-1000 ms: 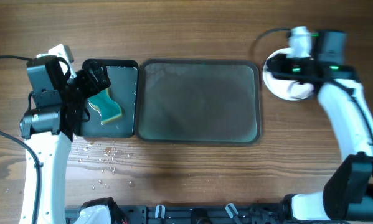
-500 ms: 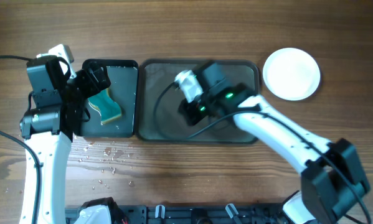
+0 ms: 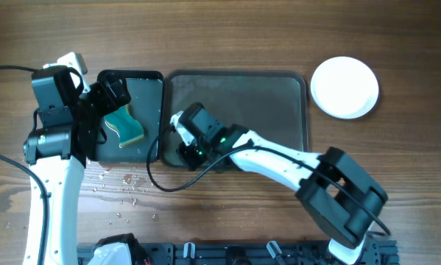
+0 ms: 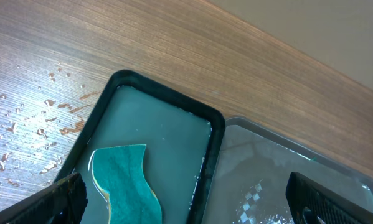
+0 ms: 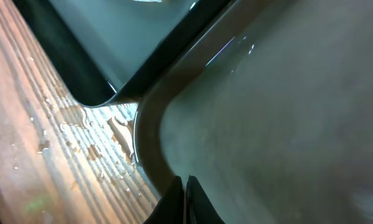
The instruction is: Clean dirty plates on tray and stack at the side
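The plates [image 3: 344, 87] show as one white round stack on the table right of the tray; I cannot tell how many. The large dark grey tray [image 3: 242, 110] is wet and holds no plates; it also shows in the left wrist view [image 4: 286, 174] and the right wrist view [image 5: 267, 93]. My right gripper [image 3: 185, 156] is shut, with its fingertips [image 5: 187, 180] pressed together just above the tray's front-left corner rim. My left gripper [image 3: 106, 103] is open over the green-yellow sponge [image 3: 124, 125], its jaws [image 4: 192, 199] spread wide above the sponge [image 4: 127, 186].
The narrow black tray [image 3: 150, 96] holds water and the sponge, touching the grey tray's left side; it also shows in the wrist views [image 4: 167, 130] [image 5: 111, 37]. Water drops [image 3: 124, 188] lie on the wooden table in front of it.
My right arm has left the plate stack at the right and swept left across the tray to its front-left corner. The left arm has not moved.
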`<state>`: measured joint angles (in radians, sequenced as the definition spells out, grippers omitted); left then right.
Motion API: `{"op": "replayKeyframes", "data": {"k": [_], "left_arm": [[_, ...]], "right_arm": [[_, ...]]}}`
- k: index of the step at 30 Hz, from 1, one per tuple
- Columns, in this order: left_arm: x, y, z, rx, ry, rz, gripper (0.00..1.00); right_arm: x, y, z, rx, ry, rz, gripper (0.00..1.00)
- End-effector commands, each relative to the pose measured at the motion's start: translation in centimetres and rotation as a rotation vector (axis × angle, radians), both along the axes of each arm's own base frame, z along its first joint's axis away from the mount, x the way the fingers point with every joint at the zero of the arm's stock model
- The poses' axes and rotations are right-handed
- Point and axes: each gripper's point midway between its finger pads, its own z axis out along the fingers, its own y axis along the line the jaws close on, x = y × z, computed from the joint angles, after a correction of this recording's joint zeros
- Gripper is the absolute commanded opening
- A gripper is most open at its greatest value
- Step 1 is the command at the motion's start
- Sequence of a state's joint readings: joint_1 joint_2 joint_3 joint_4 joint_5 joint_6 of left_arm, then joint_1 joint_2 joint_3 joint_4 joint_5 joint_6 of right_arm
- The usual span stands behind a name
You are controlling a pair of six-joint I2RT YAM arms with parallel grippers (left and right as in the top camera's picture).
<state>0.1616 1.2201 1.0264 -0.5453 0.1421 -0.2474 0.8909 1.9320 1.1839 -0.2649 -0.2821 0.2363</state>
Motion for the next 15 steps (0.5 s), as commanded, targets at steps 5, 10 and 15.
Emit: {"op": "replayKeyframes", "data": {"k": [5,10,15], "left_arm": [[0.2,0.1,0.5,0.010,-0.013,0.000,1.00],[0.2,0.1,0.5,0.010,-0.013,0.000,1.00],[0.2,0.1,0.5,0.010,-0.013,0.000,1.00]], "right_arm": [[-0.5,-0.1,-2.6,-0.044,0.028,-0.010,0.04],[-1.0,0.0,-3.3,-0.054,0.039,0.001,0.04],[-2.2,0.7,-3.4,-0.056,0.042,0.030,0.05]]}}
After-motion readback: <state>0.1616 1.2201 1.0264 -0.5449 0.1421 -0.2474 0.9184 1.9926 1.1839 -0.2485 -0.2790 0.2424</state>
